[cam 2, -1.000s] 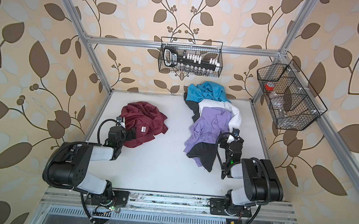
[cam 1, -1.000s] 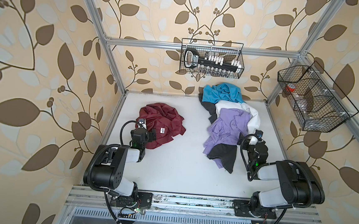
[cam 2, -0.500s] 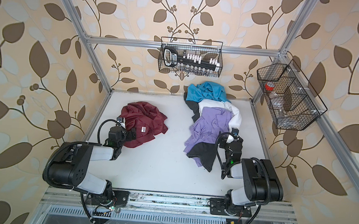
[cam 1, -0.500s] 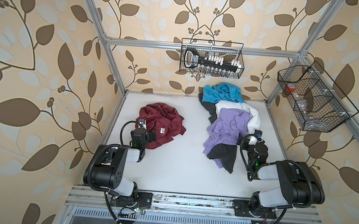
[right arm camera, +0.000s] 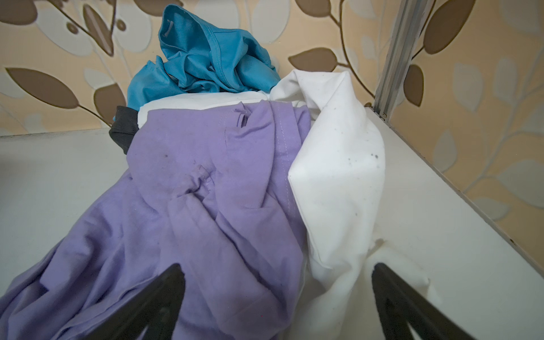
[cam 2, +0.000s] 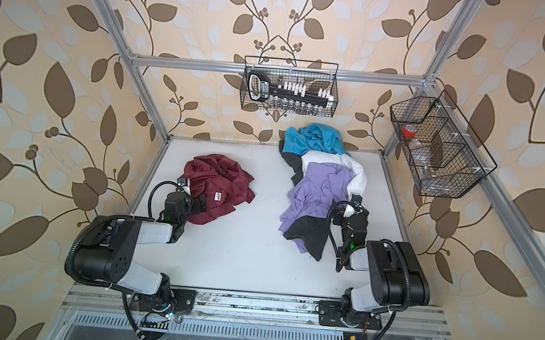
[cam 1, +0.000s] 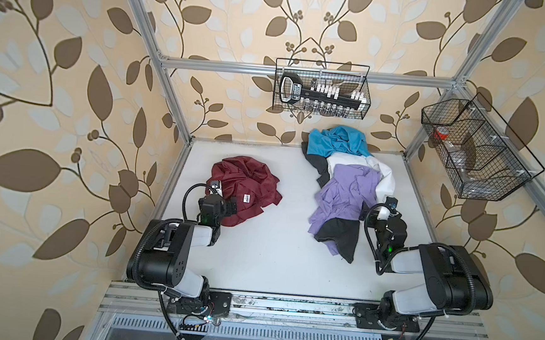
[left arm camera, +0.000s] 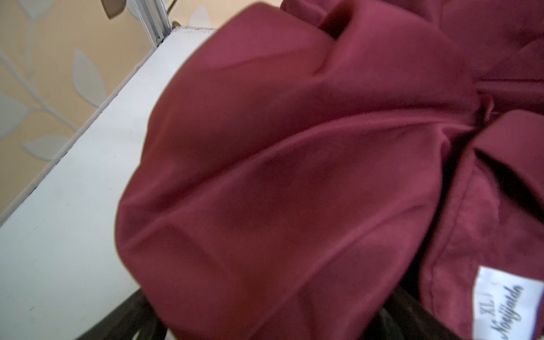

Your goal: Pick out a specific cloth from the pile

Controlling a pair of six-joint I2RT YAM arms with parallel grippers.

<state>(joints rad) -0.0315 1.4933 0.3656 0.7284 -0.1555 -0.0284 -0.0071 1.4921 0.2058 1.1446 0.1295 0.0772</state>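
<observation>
Two arms work at one white bench [cam 1: 274, 263], and each carries one pincer. One maroon cloth [cam 1: 247, 179] lies crumpled alone on the bench, directly at the left pincer [cam 1: 229, 205], whose black tip sits on the near edge of the fabric. The cloth has one small white label [cam 1: 246, 198], just beside this pincer on the side toward the pile. In the left wrist view the cloth [left arm camera: 294, 176] fills almost all the picture, but the fingers show far apart at the bottom edge, so the left pincer is spread and not pinching the fabric. The label [left arm camera: 506, 306] is readable there at the corner.

The pile [cam 1: 345, 189] is one heap, well apart from the cloth, and it stretches away from the right pincer toward the back wall. I count four colours in it:
- one lavender garment [cam 1: 345, 192], nearest to the right pincer
- one white garment [cam 1: 384, 177], beside the lavender one
- one turquoise garment [cam 1: 338, 142], farthest from the pincer
- dark grey fabric [cam 1: 342, 234], showing at two places; I cannot tell if it is one piece or two

The right pincer [right arm camera: 276, 266] is spread wide and holds nothing. One finger is over the lavender garment [right arm camera: 206, 206] and one beside the white garment [right arm camera: 338, 176].

Two black wire baskets hang on the frame, one [cam 1: 322, 89] beyond the pile and one [cam 1: 476, 149] at the side of the right pincer.
</observation>
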